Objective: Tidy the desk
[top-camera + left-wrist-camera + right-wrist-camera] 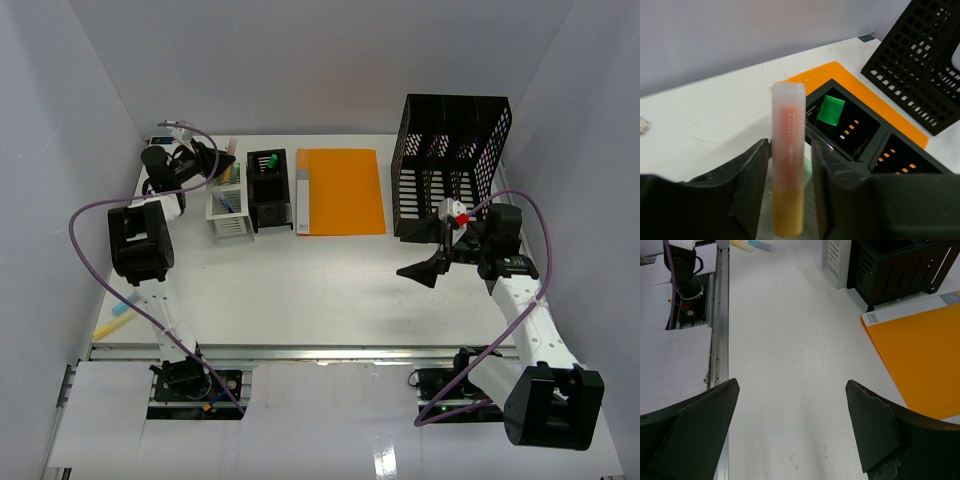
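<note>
Fingers of the right gripper (792,385) fill the bottom of the right wrist view, spread wide apart with nothing between them, over bare white surface. From above, this right gripper (425,253) hangs released near the right edge of the desk (320,290), just in front of a black mesh basket (450,160) that stands in the far right corner.

The desk spans the whole enclosure between white walls, with a metal rail (330,352) along its near edge, where both arm bases are bolted.

The left gripper (222,160) sits toward the far left corner, at the far end of a white organizer (227,208). In the left wrist view the left gripper (788,155) is opening around a highlighter (788,125), upright between the two black fingers. Its cap is translucent and pinkish, and its lower end is yellow-orange. Whether the lower end touches anything beneath cannot be told.

Just right of the white organizer stands a black organizer (268,190), with a green item (268,158) in its far compartment; the same green item (831,111) shows behind the highlighter. An orange folder (340,190) lies flat just right of the black organizer, near the far edge, between it and the mesh basket.

A yellow marker (105,329) and a blue marker (122,309) lie close together at the left edge, near the near left corner, well apart from the organizers.
</note>
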Controlling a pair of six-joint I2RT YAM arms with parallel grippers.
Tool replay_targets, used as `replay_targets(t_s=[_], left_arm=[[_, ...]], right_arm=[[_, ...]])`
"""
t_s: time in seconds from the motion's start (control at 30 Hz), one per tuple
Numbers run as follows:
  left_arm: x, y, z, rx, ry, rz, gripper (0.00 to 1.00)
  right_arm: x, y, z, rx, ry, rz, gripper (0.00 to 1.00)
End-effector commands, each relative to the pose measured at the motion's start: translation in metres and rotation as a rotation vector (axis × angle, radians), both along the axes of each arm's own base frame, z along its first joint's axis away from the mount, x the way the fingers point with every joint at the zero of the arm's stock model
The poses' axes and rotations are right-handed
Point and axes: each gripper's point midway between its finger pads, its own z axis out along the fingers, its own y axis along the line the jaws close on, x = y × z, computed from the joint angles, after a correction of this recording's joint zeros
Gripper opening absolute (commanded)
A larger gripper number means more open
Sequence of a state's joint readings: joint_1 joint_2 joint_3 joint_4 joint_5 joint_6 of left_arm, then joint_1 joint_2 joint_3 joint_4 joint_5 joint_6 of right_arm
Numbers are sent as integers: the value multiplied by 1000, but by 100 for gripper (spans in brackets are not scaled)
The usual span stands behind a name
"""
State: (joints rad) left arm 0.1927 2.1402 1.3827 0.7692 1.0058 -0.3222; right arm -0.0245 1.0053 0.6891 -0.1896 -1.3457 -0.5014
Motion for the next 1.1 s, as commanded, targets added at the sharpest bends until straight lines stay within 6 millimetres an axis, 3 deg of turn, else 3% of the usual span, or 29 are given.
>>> replay_targets(t_s=[0.0, 0.17, 0.3, 0.43, 0.53, 0.63, 0.73, 0.83, 0.97, 1.07], left_arm=[[-5, 1, 31, 42, -54, 28, 65], [-8, 3, 51, 60, -69, 46, 71], [-16, 9, 85, 75, -126, 102, 72], [-28, 33, 121, 57, -122, 262, 72], [-46, 66, 127, -1, -6, 491, 72], [-78, 110, 109, -114, 183, 825, 82], [-124, 143, 61, -209, 424, 1115, 90], [-168, 155, 27, -266, 609, 1293, 97], [-244, 168, -16, -386, 856, 1631, 98], [-284, 171, -40, -428, 981, 1815, 98]], right_arm=[[2, -1, 1, 3, -23, 2, 93], [2, -1, 1, 2, -26, -1, 93], [3, -2, 1, 1, -27, -4, 93], [2, -2, 2, -2, -35, -5, 93], [2, -2, 2, -8, -34, -8, 93], [2, -3, 2, -10, -34, -11, 94], [2, -3, 3, -10, -35, -12, 94], [3, -3, 2, -12, -31, -15, 94], [4, -3, -1, -16, -25, -20, 94], [6, -4, -4, -21, -18, -27, 94]])
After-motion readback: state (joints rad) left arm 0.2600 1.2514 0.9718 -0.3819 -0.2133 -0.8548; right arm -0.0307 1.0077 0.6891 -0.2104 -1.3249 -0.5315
